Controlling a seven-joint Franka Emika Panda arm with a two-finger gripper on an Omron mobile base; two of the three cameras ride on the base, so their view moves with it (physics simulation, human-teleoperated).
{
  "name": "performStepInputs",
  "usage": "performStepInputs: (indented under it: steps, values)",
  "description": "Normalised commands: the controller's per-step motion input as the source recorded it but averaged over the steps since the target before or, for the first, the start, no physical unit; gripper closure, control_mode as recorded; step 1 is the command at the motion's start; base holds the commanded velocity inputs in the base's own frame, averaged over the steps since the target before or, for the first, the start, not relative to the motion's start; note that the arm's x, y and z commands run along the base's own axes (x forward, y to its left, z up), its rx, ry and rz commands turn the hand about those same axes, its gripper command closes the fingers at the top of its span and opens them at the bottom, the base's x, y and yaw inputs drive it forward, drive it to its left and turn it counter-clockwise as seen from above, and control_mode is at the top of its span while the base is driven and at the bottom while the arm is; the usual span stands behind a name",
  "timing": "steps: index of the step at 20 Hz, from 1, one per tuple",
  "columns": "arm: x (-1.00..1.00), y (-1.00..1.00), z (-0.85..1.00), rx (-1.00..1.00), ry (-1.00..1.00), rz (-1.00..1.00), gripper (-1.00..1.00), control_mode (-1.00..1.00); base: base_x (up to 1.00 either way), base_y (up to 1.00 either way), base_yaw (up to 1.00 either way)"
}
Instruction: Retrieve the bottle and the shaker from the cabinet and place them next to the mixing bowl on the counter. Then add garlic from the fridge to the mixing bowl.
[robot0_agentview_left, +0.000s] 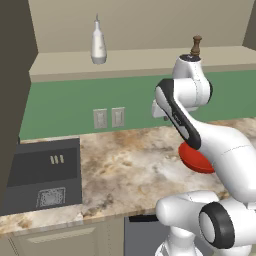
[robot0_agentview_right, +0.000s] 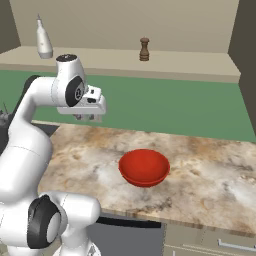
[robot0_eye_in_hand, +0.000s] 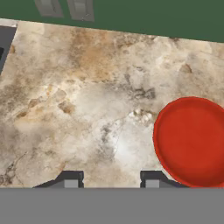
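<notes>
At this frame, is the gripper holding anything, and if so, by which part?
Nothing is held. The gripper hangs above the counter with bare stone between its fingertips. The bottle and shaker stand on the cabinet shelf.

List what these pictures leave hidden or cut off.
- Mixing bowl: left base view, mostly behind the arm; hand view, right rim cut by the edge.
- Shaker: left base view, its base behind the arm's top joint.
- Hand: hand view, just the fingertips clear the bottom; nothing between them.
- Sink: its left side is cut off.
</notes>
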Motion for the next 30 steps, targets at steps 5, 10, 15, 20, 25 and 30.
performStepInputs:
  steps: [5,10,15,20,25,30]
  values:
    - [0.0,-0.15,0.0,0.03,-0.01,0.0,-1.0,-1.0,0.0,0.0,0.0]
    - [0.0,-0.52,0.1,0.08,-0.12,-0.03,-1.0,-1.0,0.0,0.0,0.0]
    - [0.0,-0.48,0.4,0.05,-0.11,-0.11,-1.0,-1.0,0.0,0.0,0.0]
    - [0.0,-0.34,0.6,0.0,-0.08,-0.12,-1.0,-1.0,0.0,0.0,0.0]
    - [0.0,-0.35,0.58,0.0,-0.12,-0.08,-1.0,-1.0,0.0,0.0,0.0]
    - [-0.12,-0.26,0.43,0.0,-0.32,-0.04,-1.0,-1.0,0.0,0.0,0.0]
